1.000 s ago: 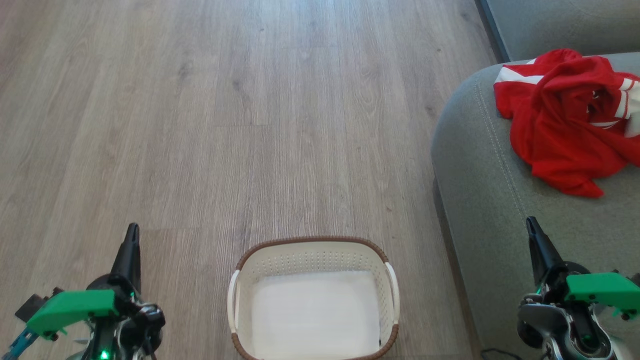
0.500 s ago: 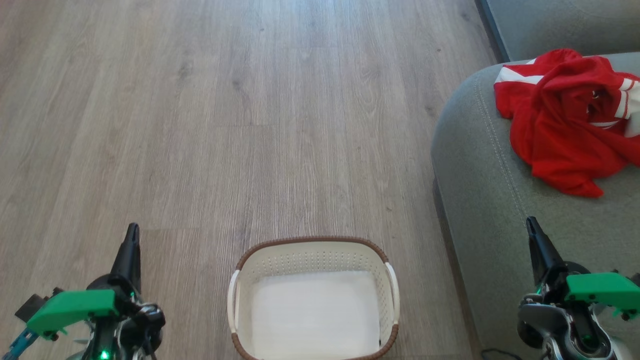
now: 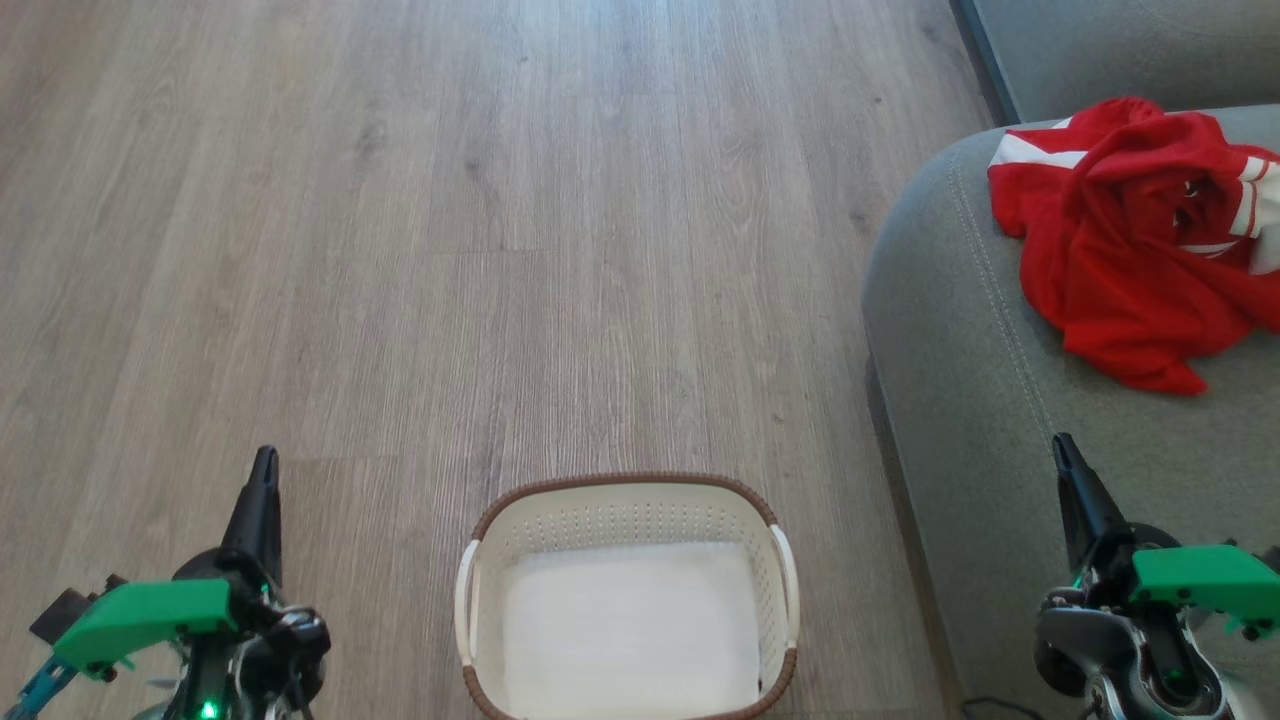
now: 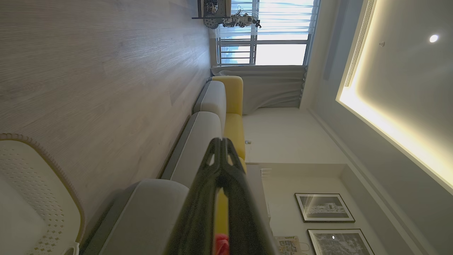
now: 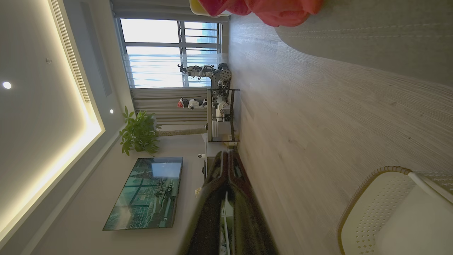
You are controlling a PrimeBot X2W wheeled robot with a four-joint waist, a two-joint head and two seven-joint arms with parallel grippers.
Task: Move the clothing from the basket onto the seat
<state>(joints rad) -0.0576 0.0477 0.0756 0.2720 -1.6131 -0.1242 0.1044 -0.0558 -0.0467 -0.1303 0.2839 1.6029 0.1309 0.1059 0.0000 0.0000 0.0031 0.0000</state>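
The red clothing (image 3: pixel 1135 235) with white stripes lies crumpled on the grey-green seat (image 3: pixel 970 380) at the right; its edge (image 5: pixel 269 10) shows at the top of the right wrist view. The cream basket (image 3: pixel 627 497) with a brown rim stands on the floor at bottom centre, holding nothing but its white bottom; it also appears as the basket (image 4: pixel 39 184) and basket (image 5: pixel 375 198) in the wrist views. My left gripper (image 3: pixel 264 462) is shut to the left of the basket, holding nothing. My right gripper (image 3: pixel 1062 446) is shut over the seat's front part, holding nothing.
Wood-look floor (image 3: pixel 500 250) stretches ahead and to the left. The sofa runs on with grey and yellow cushions (image 4: pixel 230 106) toward a window. A shelf rack (image 5: pixel 221 113), a plant (image 5: pixel 139 132) and a wall screen (image 5: pixel 148 191) stand across the room.
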